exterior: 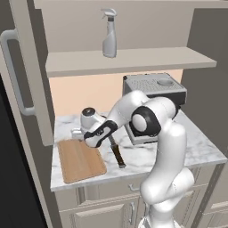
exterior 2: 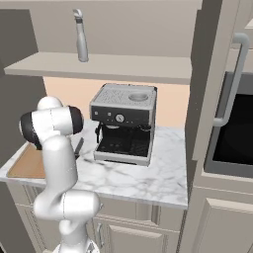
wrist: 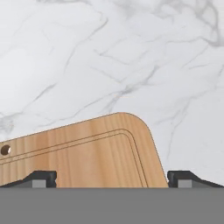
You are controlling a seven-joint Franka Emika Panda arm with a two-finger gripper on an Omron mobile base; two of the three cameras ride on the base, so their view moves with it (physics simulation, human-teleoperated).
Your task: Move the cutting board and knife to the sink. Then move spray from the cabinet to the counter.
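The light-brown cutting board (exterior: 81,161) lies flat at the left end of the marble counter (exterior: 196,147). To its right lies the knife (exterior: 118,156), brown handle toward the front edge. My gripper (exterior: 79,133) hovers open just above the board's far end. In the hand view a rounded corner of the cutting board (wrist: 87,153) sits between the wide-apart fingertips of the gripper (wrist: 113,180). The pale grey spray (exterior: 109,34) stands upright on the open cabinet's shelf (exterior: 147,60), also as spray (exterior 2: 81,38) in the right base view. The sink is out of view.
A grey espresso machine (exterior: 156,91) stands at the back of the counter, right of my arm. The cabinet door (exterior: 26,75) hangs open on the left, left of the board. A tall unit with a dark oven front (exterior 2: 232,133) bounds the counter's right end.
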